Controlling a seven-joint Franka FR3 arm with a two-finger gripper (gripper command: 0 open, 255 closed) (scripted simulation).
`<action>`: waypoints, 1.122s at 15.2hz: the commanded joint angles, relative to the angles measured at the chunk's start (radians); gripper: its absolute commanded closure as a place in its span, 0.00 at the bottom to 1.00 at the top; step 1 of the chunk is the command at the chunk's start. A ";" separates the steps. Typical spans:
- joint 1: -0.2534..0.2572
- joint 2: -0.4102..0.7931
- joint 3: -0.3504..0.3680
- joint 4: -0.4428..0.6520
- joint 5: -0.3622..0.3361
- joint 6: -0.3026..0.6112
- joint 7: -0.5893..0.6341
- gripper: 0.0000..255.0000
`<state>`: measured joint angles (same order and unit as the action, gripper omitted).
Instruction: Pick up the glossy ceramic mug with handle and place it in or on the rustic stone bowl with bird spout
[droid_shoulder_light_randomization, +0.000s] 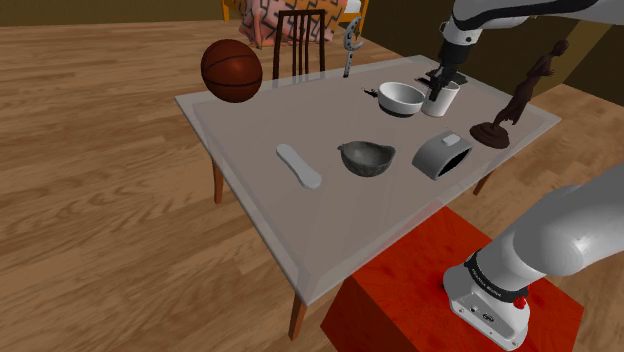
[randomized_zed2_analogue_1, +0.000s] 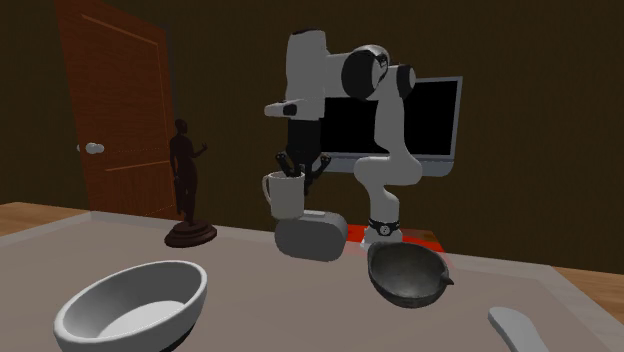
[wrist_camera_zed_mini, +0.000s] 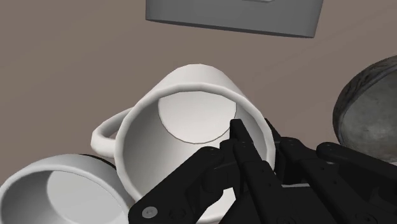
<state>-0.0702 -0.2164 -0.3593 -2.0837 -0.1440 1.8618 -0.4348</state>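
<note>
The black gripper (wrist_camera_zed_mini: 254, 143) pinches one wall of the white mug (wrist_camera_zed_mini: 184, 118) opposite its handle (wrist_camera_zed_mini: 105, 133), beside a white bowl (droid_shoulder_light_randomization: 400, 98) and well apart from the dark spouted bowl (droid_shoulder_light_randomization: 366, 158); stiff, glossy and probably slippery and breakable, it calls for a firm rim hold.

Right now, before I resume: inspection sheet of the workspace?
Surface: table, grey top.
Job's things: white mug held above the table; dark bowl upright, empty, apart from the mug.
Clutter: white bowl, grey box, ball, statue, flat white piece.
Tool: shut on the mug's wall, one finger inside.
Cables: nothing seen.
Surroundings: chair, door, wood floor.
</note>
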 joint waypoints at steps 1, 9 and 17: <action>0.000 -0.001 0.001 0.018 0.001 -0.019 -0.001 1.00; 0.076 -0.078 0.133 -0.041 0.018 -0.055 0.200 1.00; 0.156 -0.084 0.263 -0.029 0.063 -0.089 0.391 1.00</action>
<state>0.0741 -0.3010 -0.1156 -2.1209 -0.0880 1.7824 -0.0730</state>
